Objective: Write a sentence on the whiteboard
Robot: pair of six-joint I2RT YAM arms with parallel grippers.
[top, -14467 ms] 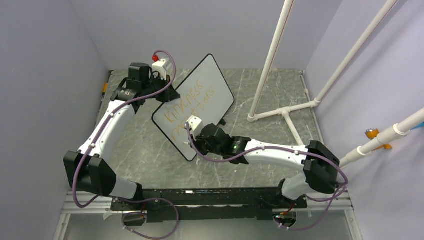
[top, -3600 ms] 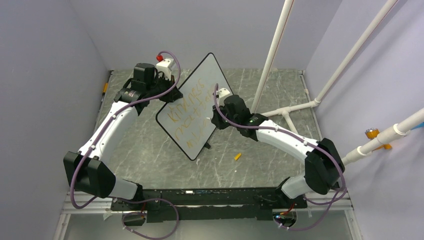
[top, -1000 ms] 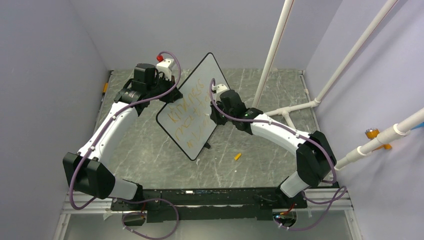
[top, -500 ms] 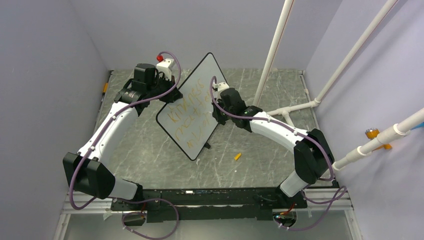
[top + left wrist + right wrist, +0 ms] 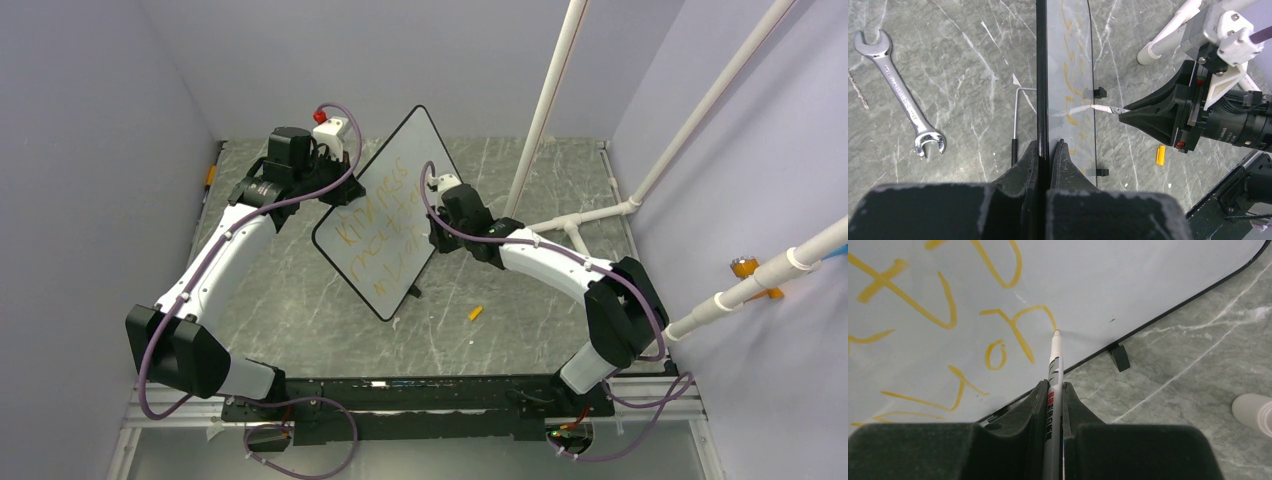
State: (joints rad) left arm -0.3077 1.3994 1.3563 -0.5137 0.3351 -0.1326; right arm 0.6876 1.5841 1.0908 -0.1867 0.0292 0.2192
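The whiteboard (image 5: 405, 150) is held on edge by the left claw (image 5: 1048, 146); the marker (image 5: 1054, 357) is applied to it by the right claw (image 5: 1054, 385).
The whiteboard is stood upright over the middle of the marbled surface (image 5: 300, 300), its black frame clamped in the closed left claw. The right claw is closed on the slim marker, whose tip is set against the board face. The sentence (image 5: 383, 228) is laid out there in orange-yellow lines. A wrench (image 5: 900, 95), a hex key (image 5: 1015, 120) and an orange cap (image 5: 476, 313) lie on the surface.
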